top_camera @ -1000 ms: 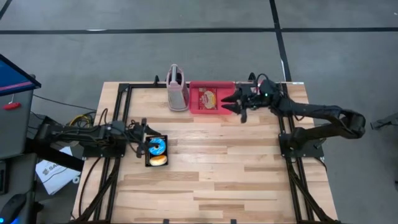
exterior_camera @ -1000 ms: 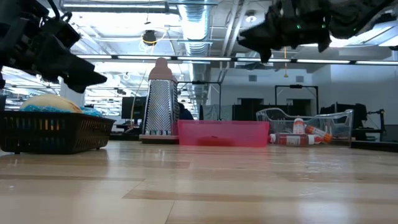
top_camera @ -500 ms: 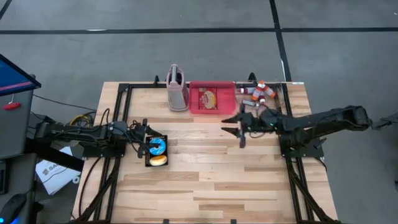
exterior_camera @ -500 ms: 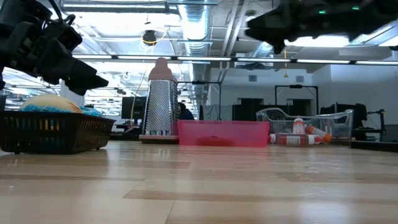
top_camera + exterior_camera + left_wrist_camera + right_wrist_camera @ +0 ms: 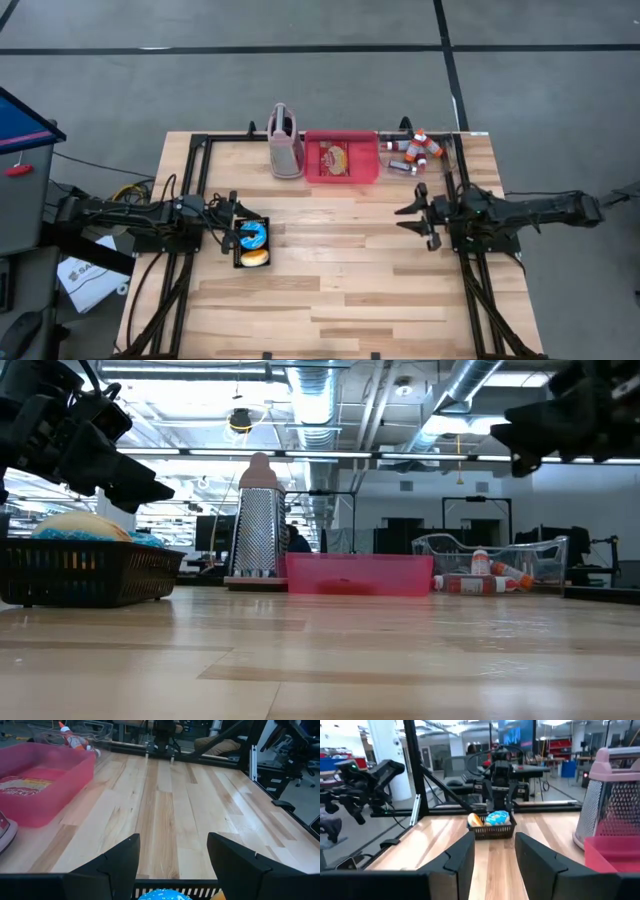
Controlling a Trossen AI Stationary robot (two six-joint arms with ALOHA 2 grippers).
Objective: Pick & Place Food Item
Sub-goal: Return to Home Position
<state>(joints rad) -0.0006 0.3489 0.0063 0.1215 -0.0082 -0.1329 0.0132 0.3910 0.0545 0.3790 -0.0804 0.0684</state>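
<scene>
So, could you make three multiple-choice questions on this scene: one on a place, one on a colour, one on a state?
1. Where do the food coloring bottles lie?
A. in the black basket
B. in the transparent bin
C. beside the grater

2. What colour is the tray next to the grater?
A. blue
B. pink
C. green

3. How are the fingers of the right gripper?
A. shut on a bottle
B. shut on the grater
C. open, empty

Key: 1 B, they show inside its clear walls; 2 B, its wall is pink; 3 C, nothing sits between them. The left gripper hovers open over the basket.
</scene>
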